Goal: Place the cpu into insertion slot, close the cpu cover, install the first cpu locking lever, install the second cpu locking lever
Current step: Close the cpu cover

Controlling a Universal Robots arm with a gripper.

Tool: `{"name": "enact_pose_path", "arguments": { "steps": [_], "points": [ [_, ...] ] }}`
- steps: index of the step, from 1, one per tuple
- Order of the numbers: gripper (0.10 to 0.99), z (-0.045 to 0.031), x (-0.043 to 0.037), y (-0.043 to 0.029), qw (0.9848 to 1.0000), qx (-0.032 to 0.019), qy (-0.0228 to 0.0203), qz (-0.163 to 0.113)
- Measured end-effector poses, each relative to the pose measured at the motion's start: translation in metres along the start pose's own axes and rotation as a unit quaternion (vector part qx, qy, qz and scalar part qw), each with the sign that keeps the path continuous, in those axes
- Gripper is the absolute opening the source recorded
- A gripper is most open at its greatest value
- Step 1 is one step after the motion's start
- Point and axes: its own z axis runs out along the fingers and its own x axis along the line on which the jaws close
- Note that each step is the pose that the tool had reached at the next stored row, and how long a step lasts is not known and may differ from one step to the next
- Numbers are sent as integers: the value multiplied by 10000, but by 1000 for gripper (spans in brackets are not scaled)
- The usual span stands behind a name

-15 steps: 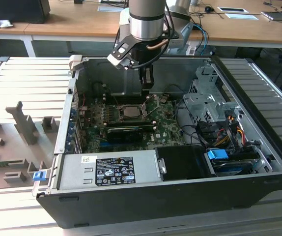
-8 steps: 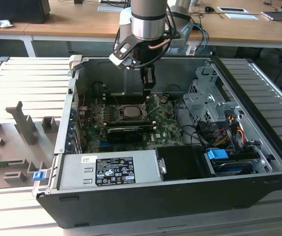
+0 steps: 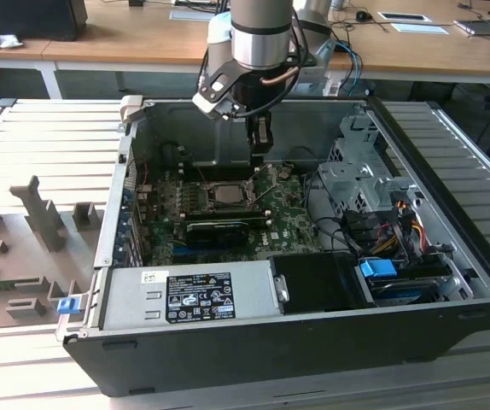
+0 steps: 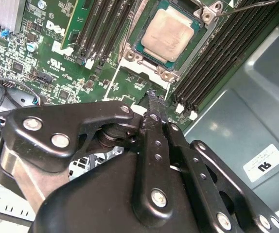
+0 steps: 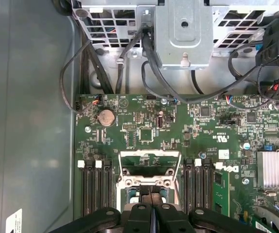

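The small flat square cpu [image 4: 167, 35], silvery-grey on top with a pale edge, lies inside the square dark insertion slot [image 4: 130, 55] with its grey metal rim, on the green motherboard [image 5: 144, 121] in the open black computer case [image 3: 228, 359]; the black two-fingered gripper [image 4: 151, 95] hangs just above the slot's edge, its jaws pressed together with nothing seen between them; the thin silver-grey cpu cover [image 5: 149, 153], a square frame with a window, appears to stand raised at one side of the slot, not over the chip; a thin wire locking lever [image 4: 246, 7] juts up beside the slot.

The likely trouble: if the chip sits slightly askew in the slot, a cover pushed down on it could bend the contacts beneath; the closed fingertips, this near the slot, could scrape the board or snag the lever if they come down off line.

The chip lies flat, metal top facing up out of the case; being square, it has no true long axis; its sides run parallel to the slot's rim and to the black memory sockets [image 4: 217, 63] flanking the slot.
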Motion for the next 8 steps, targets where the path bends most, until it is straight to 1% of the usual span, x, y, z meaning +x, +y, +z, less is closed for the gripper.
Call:
{"name": "enact_pose_path", "arguments": {
  "steps": [8],
  "points": [
    [106, -1, 2, 64, 10000, 1, 0, 0]
  ]
}}
